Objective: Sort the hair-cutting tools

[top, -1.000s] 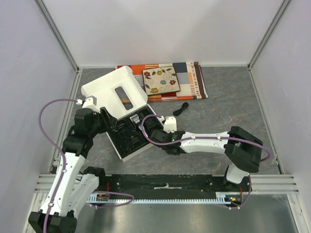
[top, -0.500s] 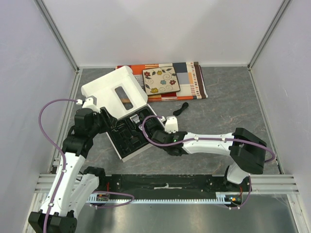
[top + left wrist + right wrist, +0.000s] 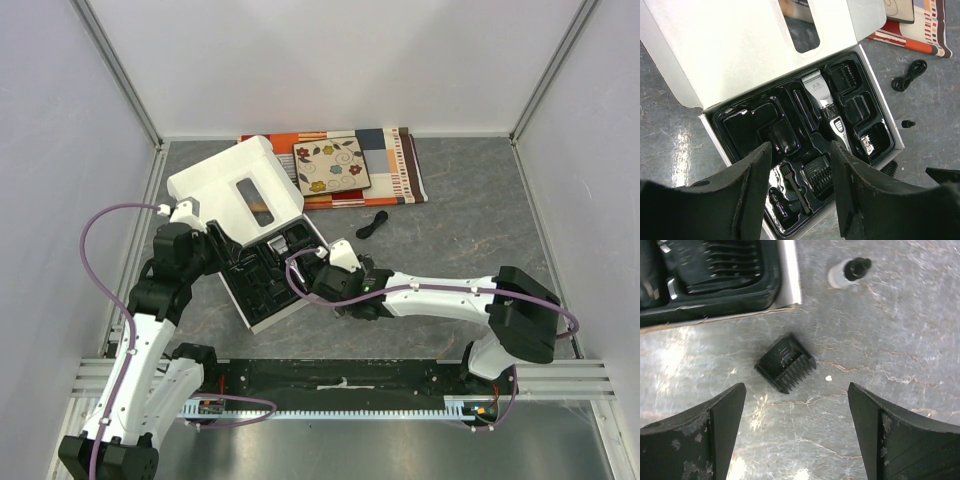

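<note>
The right arm reaches low beside the box, right gripper spread wide over the comb guard just outside its corner. The left gripper hangs open above the box, clipper lying inside.

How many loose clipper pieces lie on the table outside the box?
3: a comb guard by the box's edge, a tiny bottle near it, a coiled cord farther back. Others may be hidden.

comb guard: open tabletop on three sides | box wall just beside
</note>
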